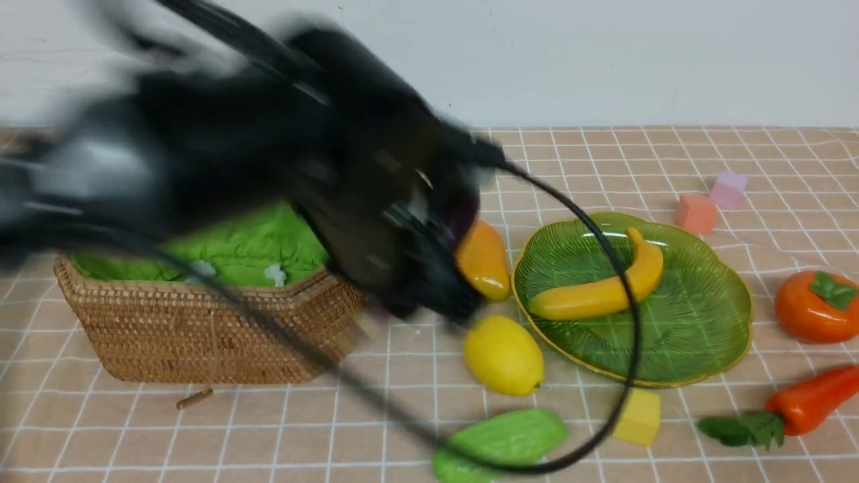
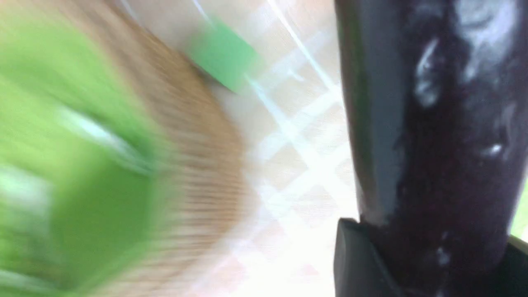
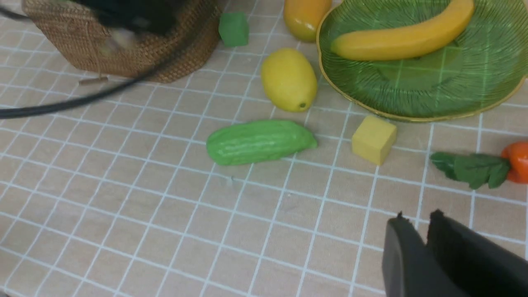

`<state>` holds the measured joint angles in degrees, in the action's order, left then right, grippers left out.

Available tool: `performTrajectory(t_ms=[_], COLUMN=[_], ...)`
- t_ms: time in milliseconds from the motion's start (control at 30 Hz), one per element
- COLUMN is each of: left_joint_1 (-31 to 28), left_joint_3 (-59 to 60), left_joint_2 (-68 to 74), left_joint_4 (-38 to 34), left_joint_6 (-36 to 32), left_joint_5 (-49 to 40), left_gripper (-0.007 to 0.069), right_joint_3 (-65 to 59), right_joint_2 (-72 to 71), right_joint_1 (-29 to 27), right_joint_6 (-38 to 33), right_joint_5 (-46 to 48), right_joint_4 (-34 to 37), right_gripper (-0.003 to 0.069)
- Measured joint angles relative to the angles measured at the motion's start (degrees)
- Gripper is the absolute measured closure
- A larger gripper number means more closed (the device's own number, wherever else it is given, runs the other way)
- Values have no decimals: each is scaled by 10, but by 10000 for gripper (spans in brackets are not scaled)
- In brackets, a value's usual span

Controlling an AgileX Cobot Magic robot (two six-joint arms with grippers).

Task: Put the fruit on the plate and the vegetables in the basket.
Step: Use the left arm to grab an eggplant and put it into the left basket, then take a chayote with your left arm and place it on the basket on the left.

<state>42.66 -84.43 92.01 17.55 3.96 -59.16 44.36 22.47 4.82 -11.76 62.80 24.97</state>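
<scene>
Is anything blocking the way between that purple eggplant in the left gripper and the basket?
Nothing visible does. The held eggplant is close beside the basket, whose top is open; a green block lies low by its rim.

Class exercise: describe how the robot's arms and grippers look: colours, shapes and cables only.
The left arm is black and bulky with grey patches, smeared by blur. A thin black cable loops from it. The right gripper has two matte dark grey fingers, flat, with small notched tips. No markings are readable.
</scene>
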Motion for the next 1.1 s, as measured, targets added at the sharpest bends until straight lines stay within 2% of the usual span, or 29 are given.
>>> performTrajectory(t_ms=[67,100,200,233,267,300,400,500,600,633,667,700,733,767,833,867,900,967,1000,1033,1067,1100], left_joint_1=[-42,-53,-148,-179,-185,-230,-291,-319,-322,-322,-322,-322,-322,-322,-322,-321,-320,-294,-290,-254,-244,-190], left_joint_3=[16,22,53,62,66,82,102,107,108,108,108,108,108,108,109,109,109,109,109,109,108,108], left_joint_2=[-47,-54,-87,-88,-88,-84,-62,-35,-21,-20,-19,-20,-20,-24,-30,-42,-44,-66,-67,-75,-76,-72], left_joint_4=[5,5,-6,-15,-19,-39,-80,-100,-95,-94,-89,-89,-88,-89,-96,-127,-132,-205,-211,-255,-265,-301], left_joint_6=[-119,-143,-329,-379,-397,-462,-554,-609,-624,-625,-623,-618,-617,-600,-573,-523,-517,-442,-437,-406,-400,-381], left_joint_5=[2,4,32,41,43,58,83,115,135,136,149,155,155,157,158,161,162,162,161,146,144,112], left_gripper=[322,322,322,322,322,322,322,314,216,207,116,69,69,15,-3,8,13,138,151,263,277,412], right_joint_3=[0,0,0,0,0,0,0,0,0,0,0,0,0,0,0,0,0,3,3,12,15,31], right_joint_2=[0,0,0,0,0,0,0,0,0,0,0,0,0,0,0,0,0,0,0,0,0,0], right_joint_1=[0,0,0,0,0,0,0,0,0,0,0,0,0,0,0,0,0,1,1,1,1,1], right_joint_6=[0,0,0,0,0,0,0,0,0,0,0,0,0,0,0,0,0,0,0,0,0,0], right_joint_5=[-2,-3,-4,-4,-4,-4,-4,-8,-12,-12,-15,-17,-18,-21,-23,-23,-23,-19,-19,-5,-3,21], right_joint_4=[0,0,2,2,2,2,3,4,4,4,4,4,4,5,7,7,7,6,6,2,1,-7], right_gripper=[550,550,548,547,547,545,542,540,539,539,538,537,537,536,536,536,536,536,536,536,535,533])
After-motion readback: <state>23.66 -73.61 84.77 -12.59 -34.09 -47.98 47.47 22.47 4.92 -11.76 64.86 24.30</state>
